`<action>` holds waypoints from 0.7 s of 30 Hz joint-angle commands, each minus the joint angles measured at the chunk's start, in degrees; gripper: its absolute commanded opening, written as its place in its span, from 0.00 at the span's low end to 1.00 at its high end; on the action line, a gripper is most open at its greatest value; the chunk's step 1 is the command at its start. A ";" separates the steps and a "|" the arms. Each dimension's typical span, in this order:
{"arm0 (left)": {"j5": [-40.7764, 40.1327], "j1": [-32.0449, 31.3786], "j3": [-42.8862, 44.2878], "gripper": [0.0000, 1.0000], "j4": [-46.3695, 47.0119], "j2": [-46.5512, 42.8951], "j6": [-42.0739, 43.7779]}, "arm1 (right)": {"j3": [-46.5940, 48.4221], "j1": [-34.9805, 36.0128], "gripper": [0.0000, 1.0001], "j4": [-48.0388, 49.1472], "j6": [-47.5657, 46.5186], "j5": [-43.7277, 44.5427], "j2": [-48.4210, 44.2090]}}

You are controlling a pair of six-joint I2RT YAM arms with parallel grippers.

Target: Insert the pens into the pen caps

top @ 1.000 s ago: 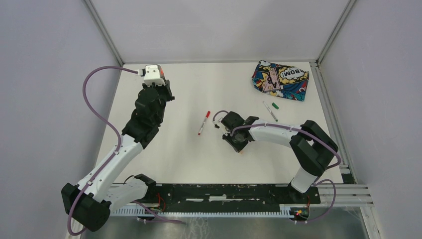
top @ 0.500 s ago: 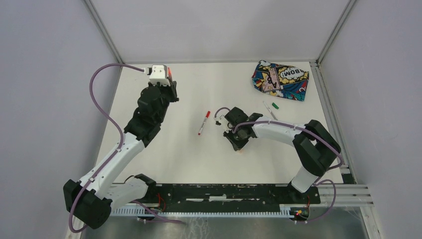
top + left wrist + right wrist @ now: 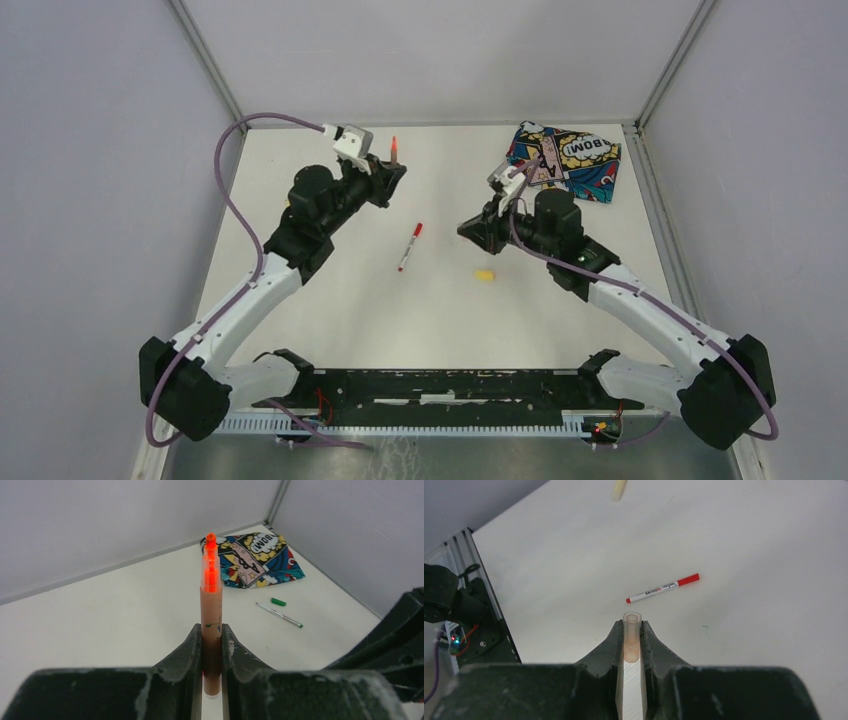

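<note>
White desk (image 3: pixel 340 310), grey enclosure walls. Your left end effector (image 3: pixel 212 632) is pinched narrow on the orange pen (image 3: pixel 211 600), with the nib out past the fingers so the bare end is free to enter a cap. Your right end effector (image 3: pixel 631 630) grips the orange cap (image 3: pixel 632 618), open mouth outward for the same reason. Both are raised over mid-desk, well apart and roughly facing; the pen is not yet inserted. Red pen (image 3: pixel 410 246) and a stubby yellow cap (image 3: pixel 484 275) lie below. Green pen (image 3: pixel 280 616) and green cap (image 3: pixel 278 601) lie near the pouch (image 3: pixel 250 560). Judgement: align the axes next.
</note>
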 commanded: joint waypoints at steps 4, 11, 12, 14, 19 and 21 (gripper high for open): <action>12.12 -5.62 8.95 0.02 5.41 7.30 -2.28 | -4.89 -7.09 0.00 18.59 13.05 -0.20 -6.89; 13.24 -11.28 8.97 0.02 6.40 10.83 -1.94 | -10.53 -8.06 0.00 24.62 16.03 18.07 -16.92; 13.29 -11.92 8.47 0.02 6.71 10.83 -2.14 | -11.31 -8.00 0.00 25.51 16.31 19.50 -18.05; 13.41 -13.29 7.57 0.02 7.04 10.68 -2.53 | -12.19 -8.03 0.00 27.03 16.93 21.08 -19.64; 11.82 -16.93 6.52 0.02 4.27 9.89 0.52 | -12.58 -8.06 0.00 30.43 18.10 21.05 -21.52; 10.55 -18.22 6.72 0.02 2.39 9.90 2.87 | -12.98 -8.07 0.00 32.15 19.40 20.78 -21.74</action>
